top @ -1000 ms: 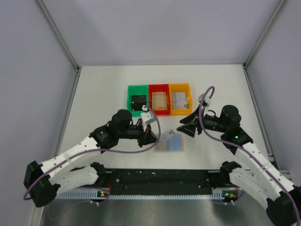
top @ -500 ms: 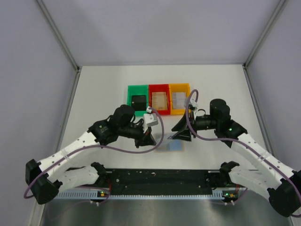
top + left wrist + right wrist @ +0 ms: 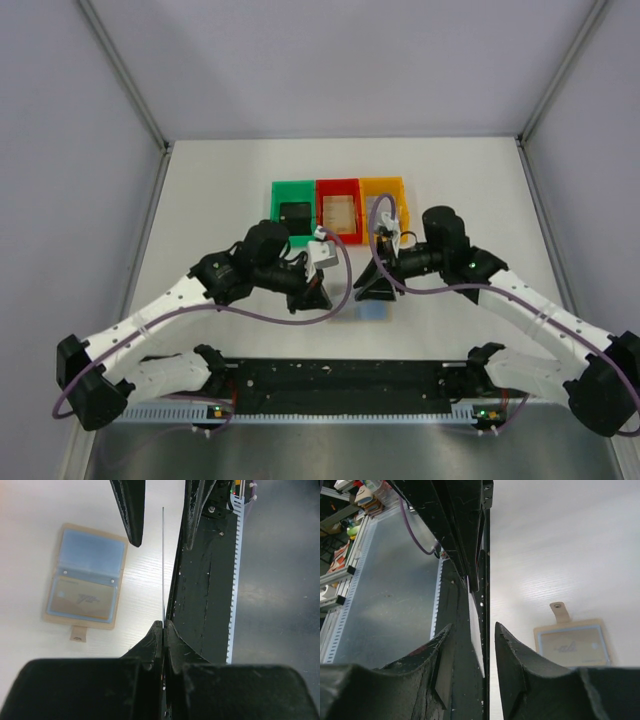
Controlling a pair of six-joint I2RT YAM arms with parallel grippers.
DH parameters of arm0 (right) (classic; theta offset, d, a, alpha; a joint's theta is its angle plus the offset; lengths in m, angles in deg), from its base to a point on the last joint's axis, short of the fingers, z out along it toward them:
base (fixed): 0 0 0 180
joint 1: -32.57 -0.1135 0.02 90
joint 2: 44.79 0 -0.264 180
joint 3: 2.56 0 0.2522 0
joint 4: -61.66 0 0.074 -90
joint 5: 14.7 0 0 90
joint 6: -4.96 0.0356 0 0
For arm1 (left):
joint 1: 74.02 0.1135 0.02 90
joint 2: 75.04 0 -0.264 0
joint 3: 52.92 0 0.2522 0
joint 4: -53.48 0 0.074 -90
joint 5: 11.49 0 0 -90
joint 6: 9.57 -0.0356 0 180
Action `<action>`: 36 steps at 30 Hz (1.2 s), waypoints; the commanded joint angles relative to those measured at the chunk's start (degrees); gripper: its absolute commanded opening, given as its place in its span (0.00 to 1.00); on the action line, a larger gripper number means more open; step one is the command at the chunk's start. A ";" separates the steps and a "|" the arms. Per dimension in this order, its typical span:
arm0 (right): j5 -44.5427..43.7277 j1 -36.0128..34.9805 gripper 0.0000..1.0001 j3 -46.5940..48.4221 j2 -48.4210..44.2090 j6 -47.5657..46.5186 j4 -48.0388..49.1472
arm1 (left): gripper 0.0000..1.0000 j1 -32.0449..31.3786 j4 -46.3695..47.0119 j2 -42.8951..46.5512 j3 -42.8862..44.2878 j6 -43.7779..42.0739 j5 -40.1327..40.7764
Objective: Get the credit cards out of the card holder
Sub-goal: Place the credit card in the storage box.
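White desk [image 3: 220,190]: card holder [image 3: 85,582] lies open beside both arms as left fingers [image 3: 150,647] pinch a card [image 3: 163,565] edge-on, its far end pointing between the parted right fingers [image 3: 517,660].

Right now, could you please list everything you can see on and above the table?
table: one, white, under everything.
green bin: one, far side, left of the row, dark flat item inside.
red bin: one, middle of the row, tan flat item inside.
orange bin: one, right of the row, partly hidden by the right arm.
card holder: one, tan outside, light blue inside, lying open on the table near the arms.
tucked card: one, tan, in one panel of the holder.
held card: one, seen edge-on, colour unclear, above the table.
left tool: shut on the held card.
right tool: open, one finger on either side of the held card.
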 commanded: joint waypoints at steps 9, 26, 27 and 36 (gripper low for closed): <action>0.52 -1.50 0.00 3.32 1.84 -4.85 -0.87 | 0.03 0.07 -2.18 0.61 3.02 -1.59 3.97; -10.64 20.02 0.00 9.02 11.93 -7.49 -0.69 | 0.75 12.89 8.88 23.36 -8.57 5.71 40.89; -10.56 21.86 0.00 10.34 13.95 -7.66 -0.69 | 0.75 14.38 9.94 24.68 -9.80 5.88 41.42; -15.56 29.53 0.00 19.84 27.49 -11.71 -1.57 | 0.76 15.81 12.94 29.09 -13.33 6.41 50.82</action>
